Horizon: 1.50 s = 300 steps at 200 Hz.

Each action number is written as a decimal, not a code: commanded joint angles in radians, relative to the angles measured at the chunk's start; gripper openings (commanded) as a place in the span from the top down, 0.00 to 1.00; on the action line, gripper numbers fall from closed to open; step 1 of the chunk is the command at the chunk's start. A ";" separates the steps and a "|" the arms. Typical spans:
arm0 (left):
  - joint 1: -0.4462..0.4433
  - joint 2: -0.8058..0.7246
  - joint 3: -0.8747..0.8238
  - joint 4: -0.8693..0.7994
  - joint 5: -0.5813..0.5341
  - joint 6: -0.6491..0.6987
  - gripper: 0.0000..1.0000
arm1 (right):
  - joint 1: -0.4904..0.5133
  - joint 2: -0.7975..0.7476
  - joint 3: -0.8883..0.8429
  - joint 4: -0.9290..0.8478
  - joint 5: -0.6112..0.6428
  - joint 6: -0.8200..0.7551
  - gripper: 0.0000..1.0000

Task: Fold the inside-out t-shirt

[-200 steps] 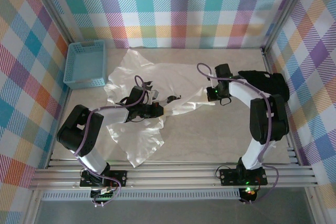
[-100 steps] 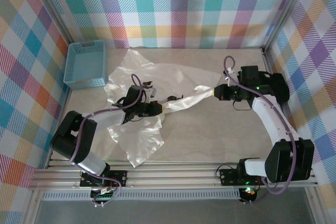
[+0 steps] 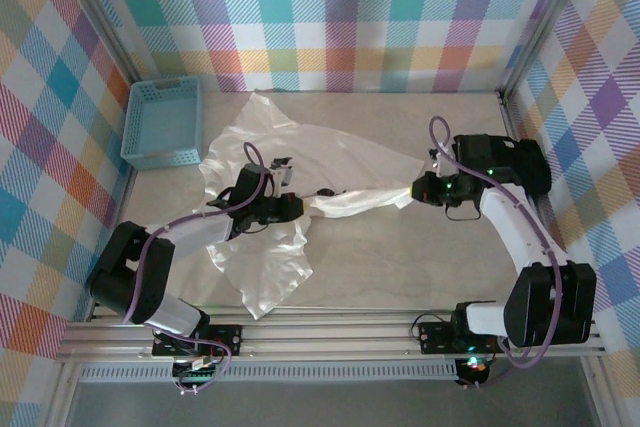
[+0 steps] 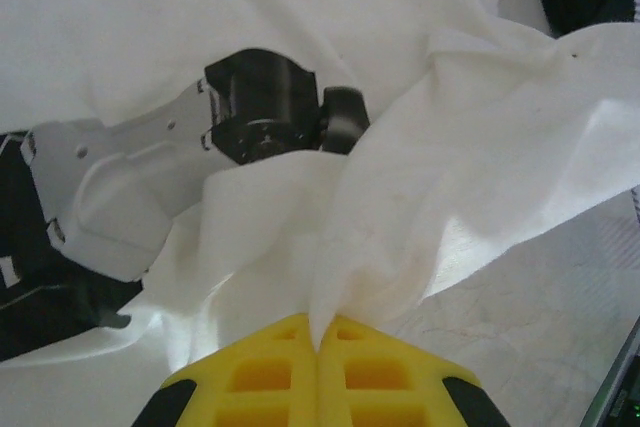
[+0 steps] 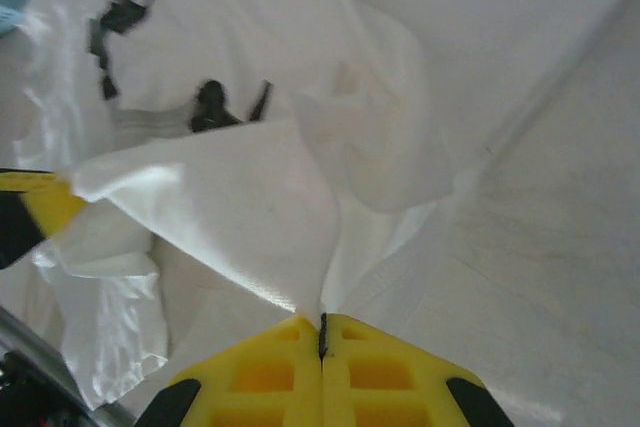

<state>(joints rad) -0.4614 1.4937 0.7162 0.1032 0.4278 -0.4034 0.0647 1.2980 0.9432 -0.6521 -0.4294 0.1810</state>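
The white inside-out t-shirt (image 3: 300, 152) lies crumpled across the left and middle of the table, with a flap (image 3: 262, 272) reaching toward the near edge. A band of it (image 3: 360, 200) is stretched between my two grippers. My left gripper (image 3: 303, 206) is shut on the band's left end, and white cloth (image 4: 400, 217) rises from between its yellow fingers (image 4: 370, 367). My right gripper (image 3: 412, 191) is shut on the band's right end; in the right wrist view the fabric (image 5: 250, 217) fans out from the closed yellow fingertips (image 5: 290, 367).
A blue basket (image 3: 163, 123) stands at the back left. A black folded garment (image 3: 515, 159) lies at the right edge, behind my right arm. Checked walls enclose the table on three sides, and bare tabletop (image 3: 420, 257) lies in front of the shirt.
My right gripper lifted its end of the shirt, stretching the band, and the right arm swung out toward the right wall. The left gripper shifted slightly left, keeping its hold.
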 commanded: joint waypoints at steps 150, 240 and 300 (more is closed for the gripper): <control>-0.097 0.091 -0.029 -0.067 -0.012 0.046 1.00 | 0.136 -0.003 -0.262 0.197 0.134 0.152 0.55; -0.097 0.091 -0.031 -0.048 -0.008 0.041 1.00 | 0.204 0.099 -0.224 0.197 0.173 0.157 0.75; -0.117 0.094 -0.019 -0.035 0.037 0.061 0.99 | 0.178 -0.071 -0.155 0.100 0.227 0.120 1.00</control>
<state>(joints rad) -0.5591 1.5787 0.6830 0.0544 0.4294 -0.3714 0.2611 1.3285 0.7235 -0.4980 -0.2256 0.3302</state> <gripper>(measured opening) 0.046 0.068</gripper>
